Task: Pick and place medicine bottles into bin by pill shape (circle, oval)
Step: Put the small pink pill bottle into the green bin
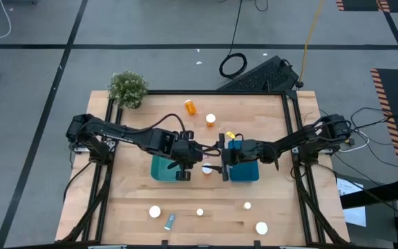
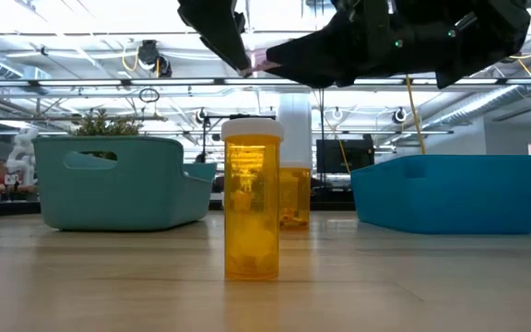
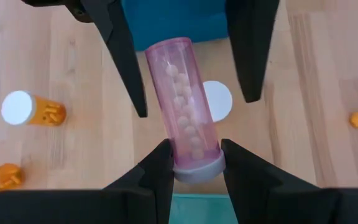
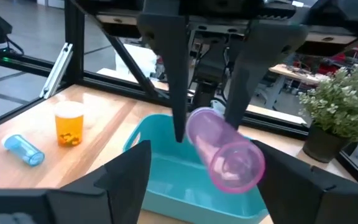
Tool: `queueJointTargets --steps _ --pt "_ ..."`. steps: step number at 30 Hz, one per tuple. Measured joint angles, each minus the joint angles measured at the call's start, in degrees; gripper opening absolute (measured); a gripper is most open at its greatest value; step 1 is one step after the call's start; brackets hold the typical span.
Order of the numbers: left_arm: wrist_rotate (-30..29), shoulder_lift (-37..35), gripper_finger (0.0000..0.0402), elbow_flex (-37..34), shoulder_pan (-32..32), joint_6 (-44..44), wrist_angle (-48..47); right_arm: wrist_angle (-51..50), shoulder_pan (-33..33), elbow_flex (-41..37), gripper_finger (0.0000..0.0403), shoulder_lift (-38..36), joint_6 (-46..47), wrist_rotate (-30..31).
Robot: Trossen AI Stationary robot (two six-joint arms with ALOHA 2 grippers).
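A pink see-through bottle (image 3: 182, 99) with round pills inside hangs above the table between a teal bin (image 1: 163, 169) and a blue bin (image 1: 246, 171). My left gripper (image 3: 194, 165) is shut on its cap end. My right gripper (image 4: 204, 149) comes in from the table's right, open. Its two fingers (image 3: 126, 62) stand on either side of the bottle's free end without touching it. Other medicine bottles stand or lie on the table: an orange one (image 2: 252, 198) near the low camera, another (image 2: 293, 195) behind it, and white-capped ones (image 1: 155, 211) along the near side. My left gripper pinches the pink bottle at its grey cap end (image 3: 197, 169) between its two fingers, which come from above and point down. The bottle sticks out about level toward the table's right. It is clear of the table, and its base (image 4: 232, 165) faces my right gripper.
A potted plant (image 1: 128, 88) stands at the far left corner. An orange bottle (image 1: 191, 106) lies at the far side, next to a white cap (image 1: 211, 119). A blue bottle (image 1: 170, 220) lies near the front edge. Bare wood shows between the bins and the front-row bottles.
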Motion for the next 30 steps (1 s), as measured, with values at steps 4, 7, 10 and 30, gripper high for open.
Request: queueJointTargets --steps 4,7,10,30 --pt "-0.02 0.00 0.0124 -0.02 -0.02 -0.26 -0.56 -0.16 0.00 0.05 0.0221 -0.02 0.19 -0.01" --pt "-0.02 0.00 0.0124 -0.04 -0.02 -0.48 -1.28 -0.14 -0.02 0.05 0.0194 -0.02 0.17 0.00" --pt "0.00 0.00 0.0124 -0.06 -0.04 -0.26 -1.33 -0.06 -0.04 0.05 0.0170 -0.02 0.20 0.02" --pt "-0.26 -0.02 0.0129 -0.08 -1.11 0.44 -1.33 0.07 -0.03 0.05 0.0102 -0.02 1.21 -0.33"
